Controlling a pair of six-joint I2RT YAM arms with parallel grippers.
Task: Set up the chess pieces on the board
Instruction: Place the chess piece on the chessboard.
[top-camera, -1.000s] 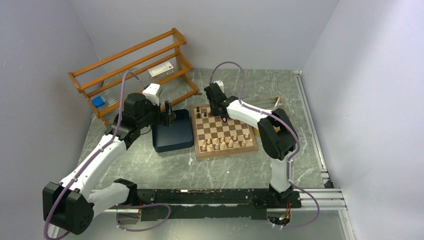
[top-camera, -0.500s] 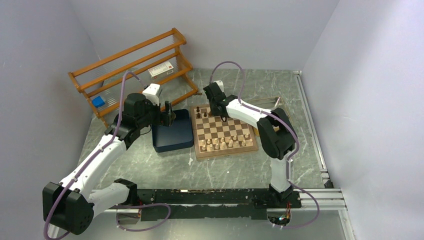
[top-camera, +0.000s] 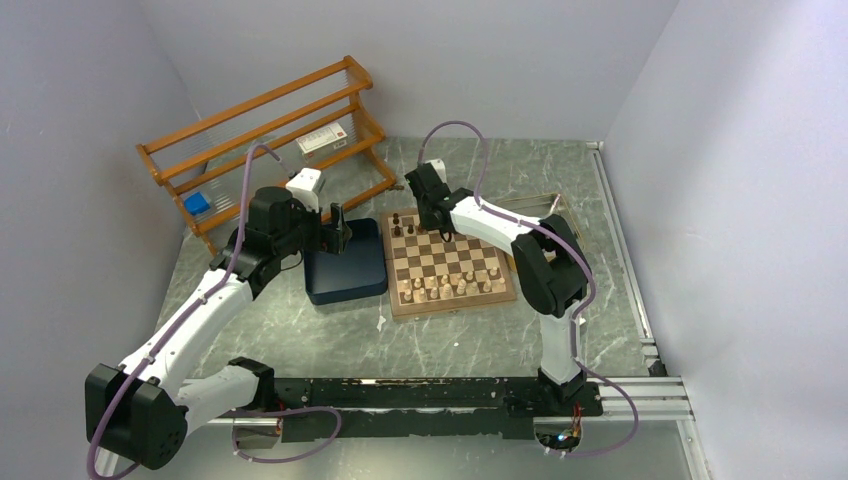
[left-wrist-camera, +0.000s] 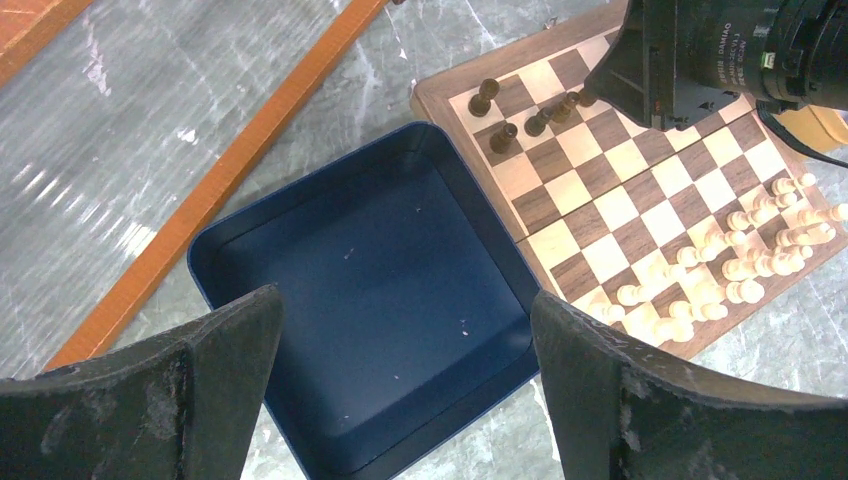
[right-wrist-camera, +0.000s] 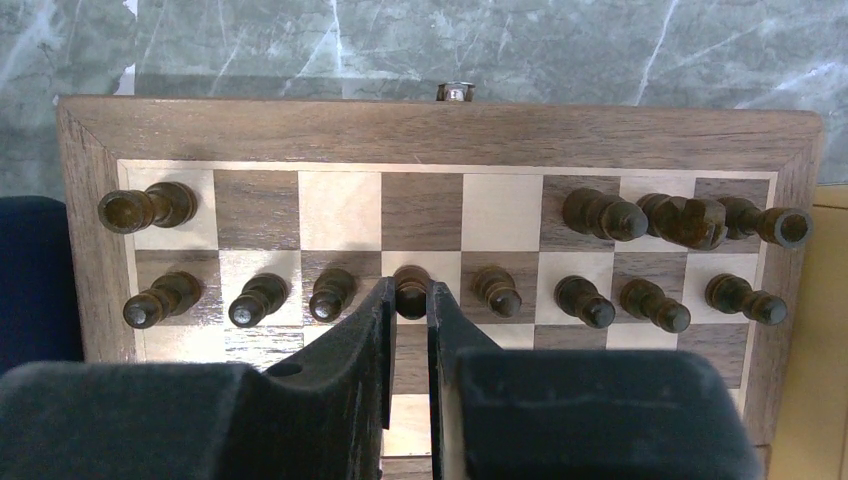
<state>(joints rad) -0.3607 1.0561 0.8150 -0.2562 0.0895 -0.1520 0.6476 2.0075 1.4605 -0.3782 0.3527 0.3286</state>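
Far to the left of the board (top-camera: 455, 305), a wooden rack (top-camera: 270, 140) stands slantwise on the bench (top-camera: 450, 350) against the back wall. Nearer the board, the left claw (left-wrist-camera: 400, 320) hangs above the blue tray (left-wrist-camera: 215, 250). Its fingers are spread wide and there is nothing between them. The tray sits just beside the board's left edge, and its dark floor is bare apart from a few pale specks.

The board lies flat on the bench. The dark chess pieces (right-wrist-camera: 600, 215) are gathered in its two far rows. Four stand in the farthest row: one on the left corner square and three close together towards the right corner. A line of pawns fills the next row. The pale pieces (top-camera: 450, 288) are crowded along the board's near edge.

The right claw (right-wrist-camera: 408, 300) reaches over the board from the right, down at the second row from the far edge. Its fingers are drawn in to a narrow gap around a dark pawn (right-wrist-camera: 410, 288), the fourth from the board's left edge. The pawn's rounded head shows between the fingertips. Its foot shows just beyond the fingers, and it rests on the square.
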